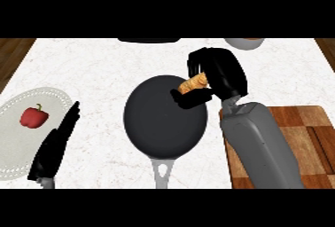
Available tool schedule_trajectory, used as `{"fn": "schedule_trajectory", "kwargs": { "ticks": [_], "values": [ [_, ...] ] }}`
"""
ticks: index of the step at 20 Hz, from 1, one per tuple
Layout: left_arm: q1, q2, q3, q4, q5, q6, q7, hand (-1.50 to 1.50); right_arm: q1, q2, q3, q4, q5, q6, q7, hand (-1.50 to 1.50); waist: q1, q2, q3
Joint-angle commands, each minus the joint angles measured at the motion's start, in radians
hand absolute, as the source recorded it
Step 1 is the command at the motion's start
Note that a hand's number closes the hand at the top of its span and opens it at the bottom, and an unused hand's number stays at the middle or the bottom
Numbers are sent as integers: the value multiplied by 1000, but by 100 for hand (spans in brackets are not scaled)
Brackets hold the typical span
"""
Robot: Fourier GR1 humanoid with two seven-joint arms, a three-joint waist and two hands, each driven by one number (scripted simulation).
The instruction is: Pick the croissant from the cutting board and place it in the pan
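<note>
Right hand [219, 75], centre-right of frame, fingers curled round croissant [193, 83]. Croissant over pan's [163, 122] upper-right rim, long axis slanting toward upper right. Cutting board [307, 142] lower right. Left hand [56, 146] resting lower left, fingers straight.

Viewpoint: a single head view, set above the counter [111, 62].
Facing: steeply downward onto the counter's top; forearms enter from the lower edge.
Nearness: close; the right hand [219, 73] sits near centre, the pan [165, 117] just left of it, the cutting board [307, 133] below-right.
Left edge: the left hand [57, 144], over a plate [20, 146].
Shared: no second view.
</note>
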Motion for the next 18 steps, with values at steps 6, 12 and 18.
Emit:
{"fn": "schedule_trajectory", "kwargs": {
  "ticks": [6, 12, 18],
  "values": [
    [-54, -1, 15, 64, 5, -22, -21, 0, -204, 47, 143, 489, -176, -210, -7, 150, 16, 6, 0],
    [-75, -2, 0, 15, -13, -18, 12, 0, -321, 47, 274, 743, -208, -219, -57, 150, 59, 17, 0],
    [-74, 6, -9, 8, 12, -60, 6, 0, -234, 48, 173, 786, -593, -221, -34, -150, 107, 28, 2]
  ]
}}
